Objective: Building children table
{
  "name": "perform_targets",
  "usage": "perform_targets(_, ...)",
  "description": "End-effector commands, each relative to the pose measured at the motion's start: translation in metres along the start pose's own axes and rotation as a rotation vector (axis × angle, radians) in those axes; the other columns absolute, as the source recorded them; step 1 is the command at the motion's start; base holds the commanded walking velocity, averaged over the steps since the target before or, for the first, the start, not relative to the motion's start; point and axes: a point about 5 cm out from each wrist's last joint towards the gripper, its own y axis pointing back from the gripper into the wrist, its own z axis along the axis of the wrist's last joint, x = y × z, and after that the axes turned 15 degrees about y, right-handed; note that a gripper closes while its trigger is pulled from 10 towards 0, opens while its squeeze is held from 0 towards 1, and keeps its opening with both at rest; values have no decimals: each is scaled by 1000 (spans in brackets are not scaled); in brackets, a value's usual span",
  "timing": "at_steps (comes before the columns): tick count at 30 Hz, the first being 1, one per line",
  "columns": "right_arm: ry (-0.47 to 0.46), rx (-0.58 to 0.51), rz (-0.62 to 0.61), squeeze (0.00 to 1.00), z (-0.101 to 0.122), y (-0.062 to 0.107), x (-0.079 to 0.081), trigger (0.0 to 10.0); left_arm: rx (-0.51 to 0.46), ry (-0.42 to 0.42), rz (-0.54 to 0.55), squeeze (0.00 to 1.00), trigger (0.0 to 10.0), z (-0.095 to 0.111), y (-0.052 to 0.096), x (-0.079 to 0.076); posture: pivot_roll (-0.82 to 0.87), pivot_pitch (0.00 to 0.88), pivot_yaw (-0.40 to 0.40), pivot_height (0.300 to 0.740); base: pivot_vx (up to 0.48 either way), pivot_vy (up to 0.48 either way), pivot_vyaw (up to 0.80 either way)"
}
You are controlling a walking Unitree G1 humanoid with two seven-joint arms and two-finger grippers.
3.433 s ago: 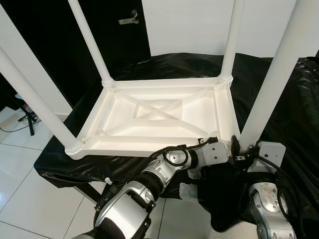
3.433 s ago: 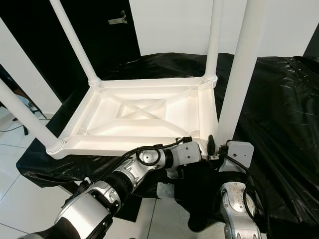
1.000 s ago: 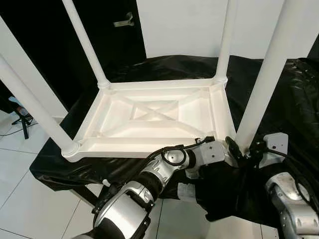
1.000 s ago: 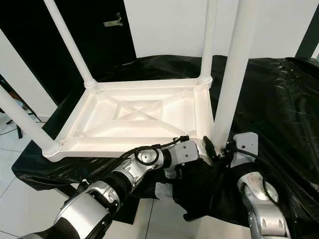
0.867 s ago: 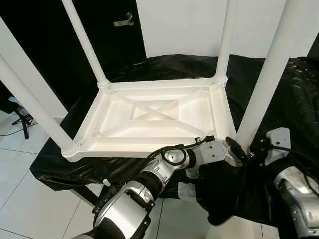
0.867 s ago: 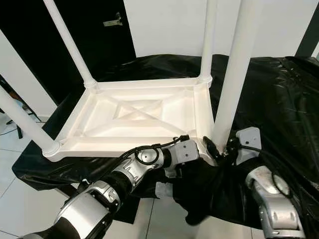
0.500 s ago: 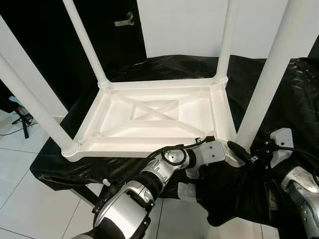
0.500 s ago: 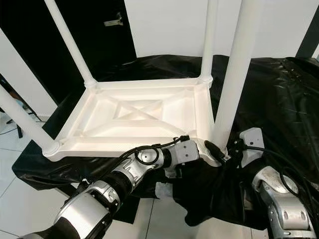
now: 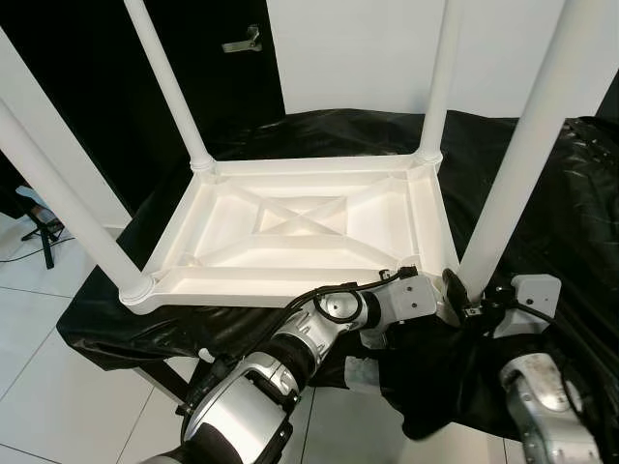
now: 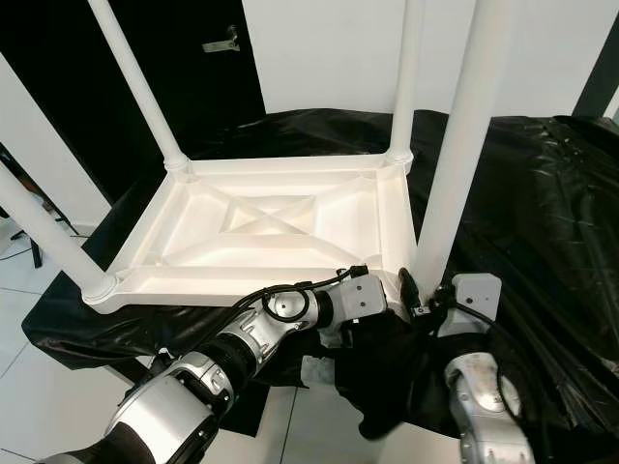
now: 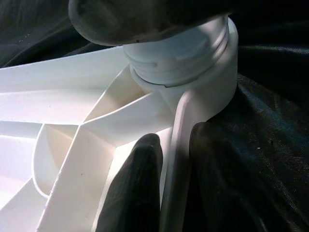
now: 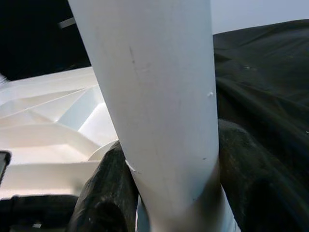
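A white children's table (image 9: pixel 300 217) lies upside down on a black sheet, with its legs standing up. My left gripper (image 11: pixel 176 183) is shut on the table's rim (image 11: pixel 181 125) just beside the near right corner socket (image 11: pixel 183 53); one finger (image 11: pixel 140 183) is inside the rim and the other is outside. The left wrist (image 9: pixel 411 296) sits at that corner. My right gripper (image 12: pixel 178 193) is shut on the near right leg (image 9: pixel 513 164) at its base, with one black finger (image 12: pixel 104 193) on each side. The leg (image 12: pixel 154 96) stands upright in its socket.
The black sheet (image 9: pixel 571 193) covers the low surface and hangs over its front edge. White floor tiles (image 9: pixel 58 377) lie at the near left. A black door with a metal handle (image 9: pixel 239 42) and a white wall stand behind. A stand's foot (image 9: pixel 44 237) shows at far left.
Half a second ago the right gripper stood a little off to the right of the leg's base; it has moved back in and now clasps the leg. The left gripper has kept its hold.
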Motion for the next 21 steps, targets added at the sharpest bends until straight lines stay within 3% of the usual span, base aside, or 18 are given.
perform_targets(1,2,36,-111,0,-6,4,-9,0,178,113,73,0,10000,-46,-2,-19,19,0,78,740,0,0,0)
perform_targets(6,14,31,-179,0,-4,2,-12,0,179,110,58,0,10000,-47,-3,-22,18,0,83,740,0,0,0)
perform_targets(7,7,32,-163,0,-3,-1,-7,3451,177,108,56,0,10000,-45,-3,-22,11,0,88,740,0,0,0)
perform_targets(9,7,32,-152,0,-3,-2,-4,3451,176,108,57,0,10000,-45,-4,-22,10,0,88,740,0,0,0)
perform_targets(10,7,37,-130,0,-4,-2,-2,10000,175,107,56,0,10000,-44,-4,-22,9,0,87,740,0,0,0)
perform_targets(13,9,41,-88,0,-5,-2,-1,10000,174,105,54,0,10000,-44,-5,-23,6,0,87,740,0,0,0)
perform_targets(14,11,35,-38,1000,-5,-3,-1,10000,173,105,53,0,10000,-43,-5,-23,5,0,87,740,0,0,0)
perform_targets(20,43,30,27,1000,-6,-8,-8,10000,174,106,52,0,10000,-44,-5,-24,4,0,88,740,0,0,0)
perform_targets(21,67,20,76,271,-6,-11,-13,10000,175,107,50,0,10000,-45,-5,-25,3,0,88,740,0,0,0)
